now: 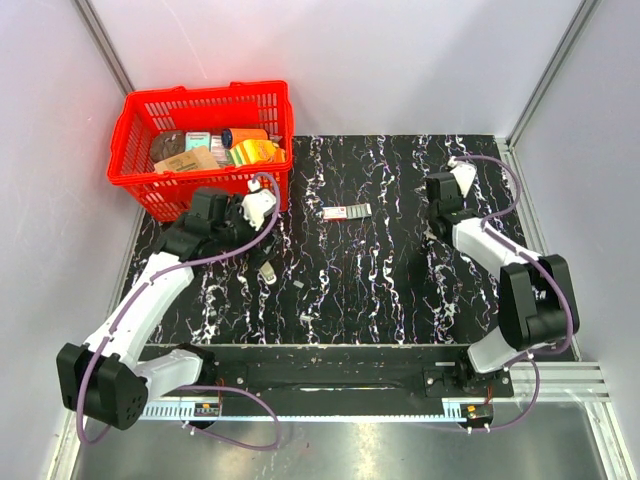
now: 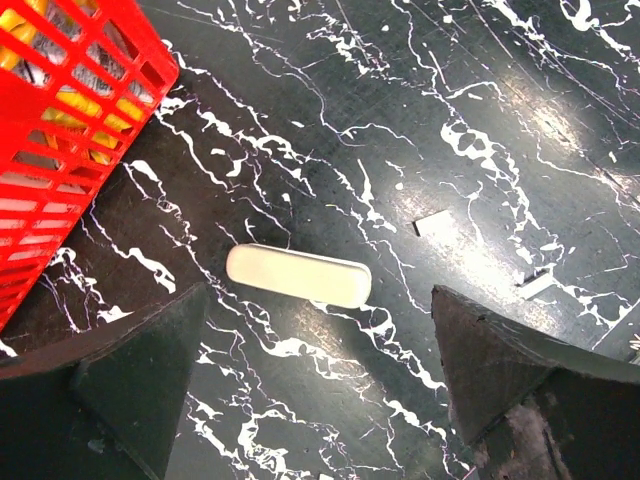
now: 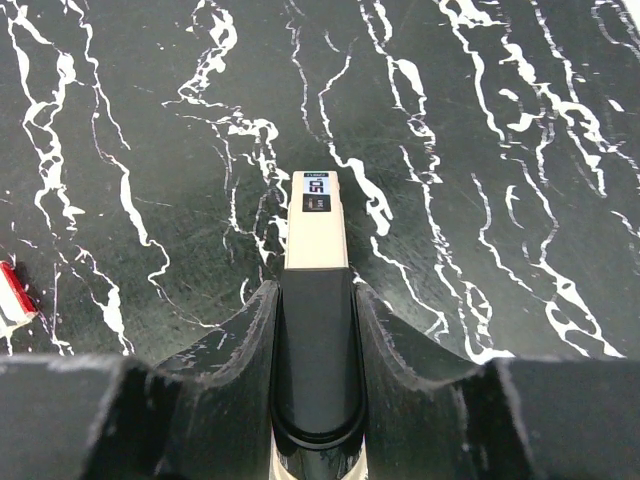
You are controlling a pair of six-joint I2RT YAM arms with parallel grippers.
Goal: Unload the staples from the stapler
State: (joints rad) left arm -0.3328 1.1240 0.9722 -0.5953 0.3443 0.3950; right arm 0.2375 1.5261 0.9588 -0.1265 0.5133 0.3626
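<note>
Slim black stapler (image 3: 316, 230), beige labelled top, clamped tight in right gripper (image 3: 316, 295); left gripper (image 2: 320, 300) wide apart, holding nothing.

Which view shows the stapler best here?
Right wrist: the stapler fills the centre, clamped between the jaws of the right gripper, label end visible. Top external: it is lost under that gripper. Left wrist: not in view.
</note>
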